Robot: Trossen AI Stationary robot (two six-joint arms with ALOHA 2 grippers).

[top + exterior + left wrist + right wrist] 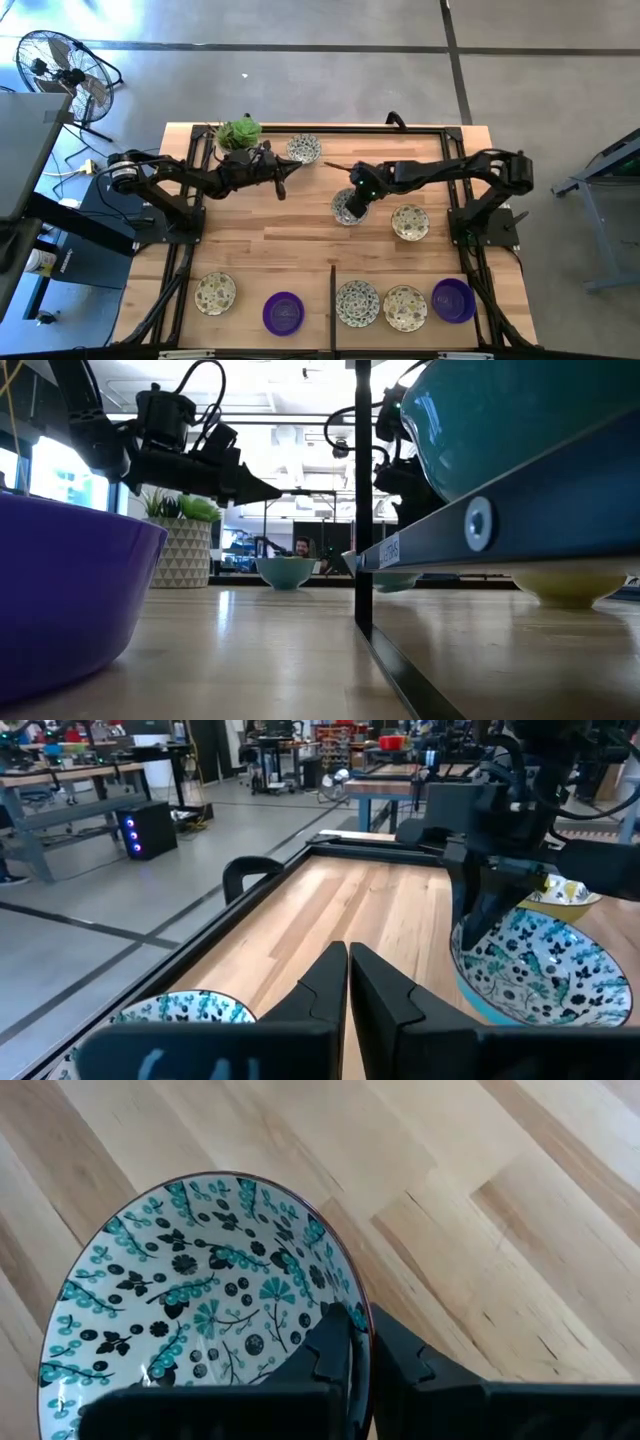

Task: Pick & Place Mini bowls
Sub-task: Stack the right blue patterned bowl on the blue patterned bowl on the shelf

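Patterned bowl (200, 1295) rim between right jaws (362, 1342).

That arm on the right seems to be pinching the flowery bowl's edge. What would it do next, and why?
Probably let go of it. The right gripper is shut on the rim of the patterned bowl, which seems to sit on the table mid-way.

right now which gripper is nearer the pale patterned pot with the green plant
Left. The left gripper hovers just beside the pale patterned pot with the green plant, fingers shut. The right gripper is farther off near the table's middle, shut on the rim of a cream floral-patterned mini bowl.
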